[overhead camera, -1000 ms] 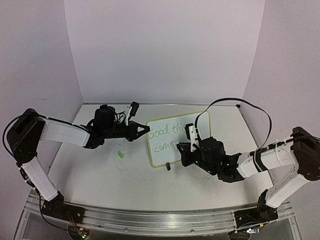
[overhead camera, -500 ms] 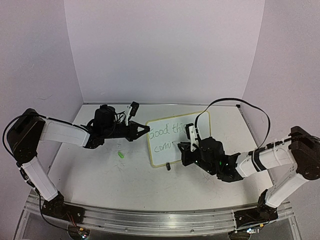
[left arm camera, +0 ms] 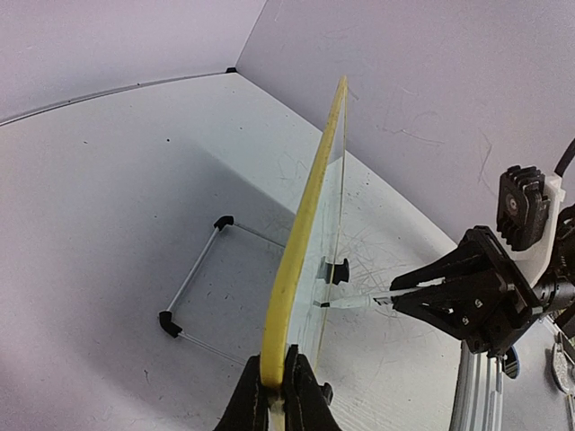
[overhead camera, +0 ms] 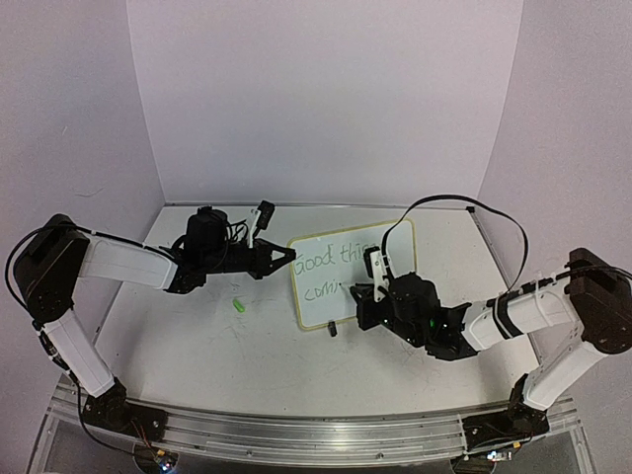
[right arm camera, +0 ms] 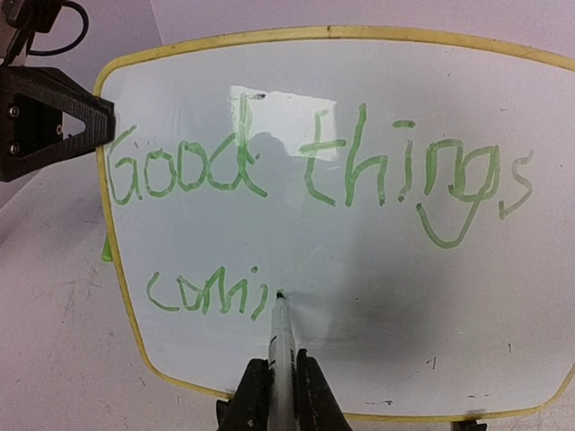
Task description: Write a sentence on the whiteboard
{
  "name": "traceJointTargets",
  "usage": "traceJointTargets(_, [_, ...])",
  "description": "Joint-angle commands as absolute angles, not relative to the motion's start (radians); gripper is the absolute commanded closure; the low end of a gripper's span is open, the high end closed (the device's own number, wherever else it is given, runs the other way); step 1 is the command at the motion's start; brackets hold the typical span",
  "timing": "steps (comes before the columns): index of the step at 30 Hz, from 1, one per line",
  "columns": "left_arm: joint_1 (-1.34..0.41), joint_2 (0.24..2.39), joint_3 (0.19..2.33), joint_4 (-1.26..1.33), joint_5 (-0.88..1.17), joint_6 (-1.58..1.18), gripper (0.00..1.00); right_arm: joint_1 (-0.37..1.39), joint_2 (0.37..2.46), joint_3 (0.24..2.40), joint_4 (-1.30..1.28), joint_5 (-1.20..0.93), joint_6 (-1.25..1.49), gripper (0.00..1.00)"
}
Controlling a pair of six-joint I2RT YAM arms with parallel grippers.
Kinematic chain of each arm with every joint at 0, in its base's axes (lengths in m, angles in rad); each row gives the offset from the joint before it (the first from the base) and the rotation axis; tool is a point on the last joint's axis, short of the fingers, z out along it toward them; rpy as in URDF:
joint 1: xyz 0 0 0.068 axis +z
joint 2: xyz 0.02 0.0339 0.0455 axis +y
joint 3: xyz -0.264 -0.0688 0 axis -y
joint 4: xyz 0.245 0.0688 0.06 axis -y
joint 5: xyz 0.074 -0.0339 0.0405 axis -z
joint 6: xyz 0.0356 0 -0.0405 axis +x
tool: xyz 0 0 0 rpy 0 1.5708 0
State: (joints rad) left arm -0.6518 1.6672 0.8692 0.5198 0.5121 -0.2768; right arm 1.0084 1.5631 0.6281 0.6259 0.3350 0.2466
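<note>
The whiteboard (overhead camera: 326, 311) stands tilted at mid-table, white with a pale yellow rim. My left gripper (overhead camera: 289, 256) is shut on its left rim (left arm camera: 305, 224), seen edge-on in the left wrist view with the jaws (left arm camera: 276, 373) pinching the yellow edge. The right gripper (right arm camera: 277, 382) is shut on a thin marker (right arm camera: 281, 337) whose tip touches the board just right of the second line. The sentence (right arm camera: 305, 171) in green reads "Good things" above and "comi" (right arm camera: 207, 292) below. From the top, the right gripper (overhead camera: 357, 294) covers the board's lower right part.
A small green cap (overhead camera: 239, 306) lies on the table left of the board. A black clip foot (overhead camera: 333, 330) sits under the board's lower edge. A wire stand (left arm camera: 193, 283) props the board from behind. Walls close the back and sides.
The right gripper with the marker has shifted slightly left along the second line. The left gripper and the board have stayed in place.
</note>
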Motion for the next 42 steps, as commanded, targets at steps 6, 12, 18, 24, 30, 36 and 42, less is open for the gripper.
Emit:
traceJointTargets(6, [-0.646,1.654,0.908,0.509,0.462,-0.212,1.0,1.011,1.557,0.614,0.57,0.332,0.307,1.0])
traceJointTargets(12, [-0.645,1.655,0.914,0.509,0.465,-0.213,1.0,1.013,1.559,0.618,0.569,0.33,0.31,1.0])
traceJointTargets(18, [-0.646,1.655,0.911,0.508,0.464,-0.214,1.0,1.013,1.563,0.627,0.591,0.347,0.302,1.0])
traceJointTargets(24, [-0.646,1.654,0.911,0.508,0.468,-0.215,1.0,1.011,1.582,0.665,0.607,0.374,0.281,1.0])
traceJointTargets(30, [-0.647,1.651,0.909,0.508,0.466,-0.21,1.0,1.005,1.576,0.679,0.614,0.389,0.266,1.0])
traceJointTargets(36, [-0.646,1.657,0.913,0.508,0.472,-0.213,1.0,0.998,1.569,0.69,0.616,0.404,0.256,1.0])
traceJointTargets(42, [-0.646,1.653,0.906,0.508,0.468,-0.212,1.0,0.995,1.565,0.691,0.617,0.416,0.252,1.0])
